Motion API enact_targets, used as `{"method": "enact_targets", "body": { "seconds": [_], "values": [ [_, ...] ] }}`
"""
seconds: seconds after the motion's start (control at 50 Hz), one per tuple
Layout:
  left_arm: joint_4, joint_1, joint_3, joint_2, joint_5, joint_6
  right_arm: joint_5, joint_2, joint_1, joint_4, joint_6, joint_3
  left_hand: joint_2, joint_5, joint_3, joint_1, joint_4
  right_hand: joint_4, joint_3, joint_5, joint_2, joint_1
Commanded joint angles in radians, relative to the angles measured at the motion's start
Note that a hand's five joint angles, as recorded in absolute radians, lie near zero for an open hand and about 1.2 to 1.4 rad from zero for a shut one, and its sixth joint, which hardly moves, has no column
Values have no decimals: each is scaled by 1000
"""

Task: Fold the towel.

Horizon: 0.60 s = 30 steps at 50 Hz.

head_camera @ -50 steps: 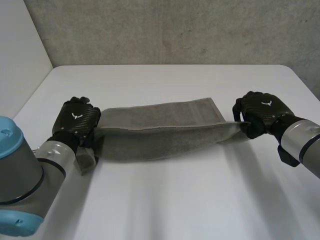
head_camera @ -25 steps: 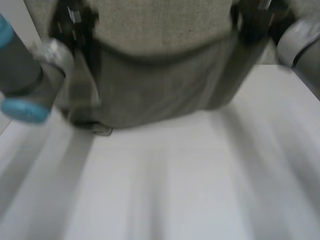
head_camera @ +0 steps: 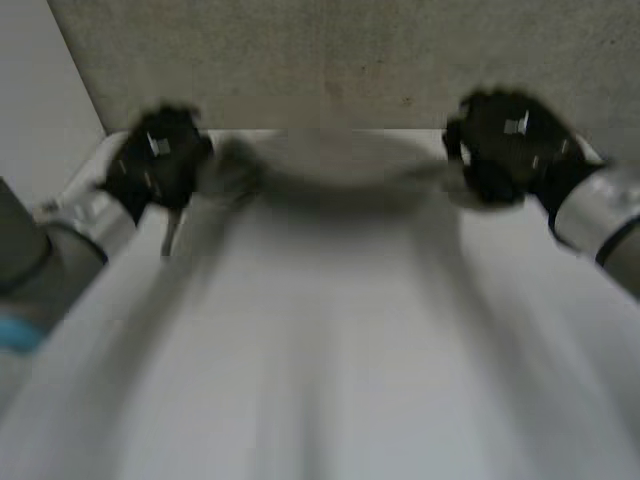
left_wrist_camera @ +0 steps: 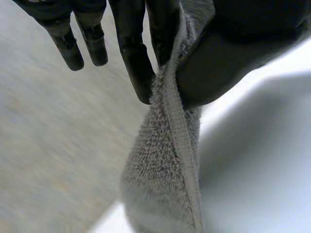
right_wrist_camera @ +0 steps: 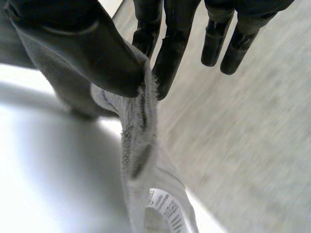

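Two thumb-pinches — left robot hand point(left_wrist_camera: 233, 58) on towel point(left_wrist_camera: 160, 184) end | right robot hand point(right_wrist_camera: 73, 43) likewise | right wrist view: label point(right_wrist_camera: 165, 209)

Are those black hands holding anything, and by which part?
Yes, the grey towel: the left hand pinches its edge between thumb and fingers at one end, and the right hand does likewise at the other end.

Grey towel point(left_wrist_camera: 163, 184) edge pinched between left hand point(left_wrist_camera: 233, 34) thumb and fingers point(left_wrist_camera: 136, 63)
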Motion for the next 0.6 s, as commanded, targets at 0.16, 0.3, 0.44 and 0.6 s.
{"method": "enact_targets", "body": {
  "seconds": [0.16, 0.3, 0.44, 0.6],
  "values": [
    [285, -7, -309, -80, 5, 193, -102, -2, -141, -9, -89, 296, 50, 61, -58, 90, -66, -76, -53, 49, 76, 60],
    [308, -7, -283, -129, -91, 196, -117, -5, -179, -1, -66, 296, -186, -174, -58, -145, -66, -76, -53, 49, 76, 60],
    [338, -13, -276, -143, -193, 197, -120, -21, -181, 0, 3, 295, -445, -434, -58, -405, -66, -76, -53, 49, 76, 60],
    [389, -19, -245, -184, -249, 199, -94, -25, -214, -1, 24, 298, -487, -476, -58, -447, -66, -76, -53, 49, 76, 60]
  ]
}}
